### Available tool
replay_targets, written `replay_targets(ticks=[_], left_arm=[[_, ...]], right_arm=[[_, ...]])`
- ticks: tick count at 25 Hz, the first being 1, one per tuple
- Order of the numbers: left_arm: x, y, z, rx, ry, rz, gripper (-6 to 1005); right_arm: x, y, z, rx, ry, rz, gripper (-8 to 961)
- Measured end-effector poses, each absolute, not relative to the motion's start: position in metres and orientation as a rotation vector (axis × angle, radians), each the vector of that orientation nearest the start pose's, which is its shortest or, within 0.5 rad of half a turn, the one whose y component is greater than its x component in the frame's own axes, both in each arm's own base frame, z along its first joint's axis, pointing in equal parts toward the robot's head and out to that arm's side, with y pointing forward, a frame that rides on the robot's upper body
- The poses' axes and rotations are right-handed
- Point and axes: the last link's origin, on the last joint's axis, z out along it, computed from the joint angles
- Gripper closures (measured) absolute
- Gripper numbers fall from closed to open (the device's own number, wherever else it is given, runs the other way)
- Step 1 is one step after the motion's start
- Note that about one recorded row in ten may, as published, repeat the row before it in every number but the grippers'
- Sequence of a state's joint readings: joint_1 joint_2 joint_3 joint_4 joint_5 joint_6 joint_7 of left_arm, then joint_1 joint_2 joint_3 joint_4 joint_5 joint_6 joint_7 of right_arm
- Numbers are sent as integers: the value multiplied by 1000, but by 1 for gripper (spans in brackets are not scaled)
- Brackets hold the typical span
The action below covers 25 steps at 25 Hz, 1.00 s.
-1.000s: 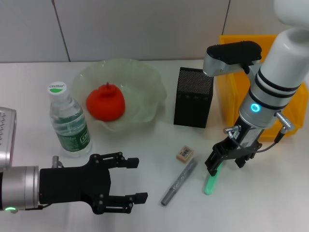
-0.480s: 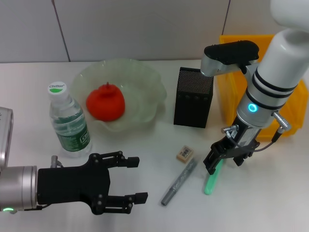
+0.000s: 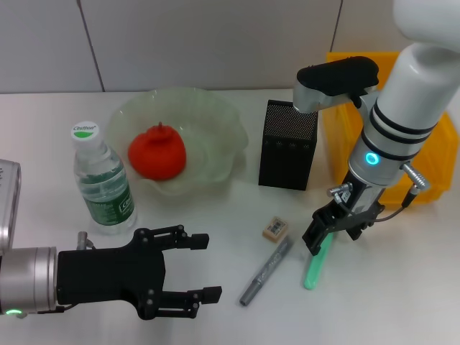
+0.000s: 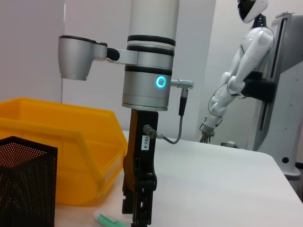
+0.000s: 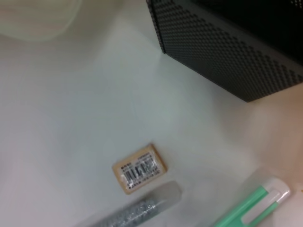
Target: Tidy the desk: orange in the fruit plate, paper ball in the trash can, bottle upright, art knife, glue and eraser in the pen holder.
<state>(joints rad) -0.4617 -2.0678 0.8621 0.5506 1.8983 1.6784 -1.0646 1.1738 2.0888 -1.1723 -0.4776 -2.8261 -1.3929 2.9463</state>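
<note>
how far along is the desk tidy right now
Done: the orange sits in the fruit plate, and the bottle stands upright. In hand: the right gripper is down at the glue, which lies on the desk. Left: the eraser and grey art knife are outside the pen holder. No paper ball shows. The left gripper hovers open.

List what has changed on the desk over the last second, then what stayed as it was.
The right gripper and its arm have drifted slightly toward the robot's left, still low over the glue, which lies where it did; nothing was grasped or released. Unchanged: the left gripper hovers open, the orange sits in the fruit plate, the bottle stands upright, the eraser and grey stick lie by the pen holder.
</note>
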Motion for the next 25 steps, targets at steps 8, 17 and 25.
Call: replay_targets(ticks=[8, 17, 25], left_arm=[[-262, 283, -26, -2903, -276, -820, 188], [-262, 282, -26, -2903, -266, -827, 188], [-262, 283, -26, -2903, -262, -828, 188]], right_arm=[[159, 404, -63, -2267, 1449, -782, 149], [160, 402, -67, -2275, 1435, -795, 155], [156, 402, -70, -2290, 1410, -803, 161]])
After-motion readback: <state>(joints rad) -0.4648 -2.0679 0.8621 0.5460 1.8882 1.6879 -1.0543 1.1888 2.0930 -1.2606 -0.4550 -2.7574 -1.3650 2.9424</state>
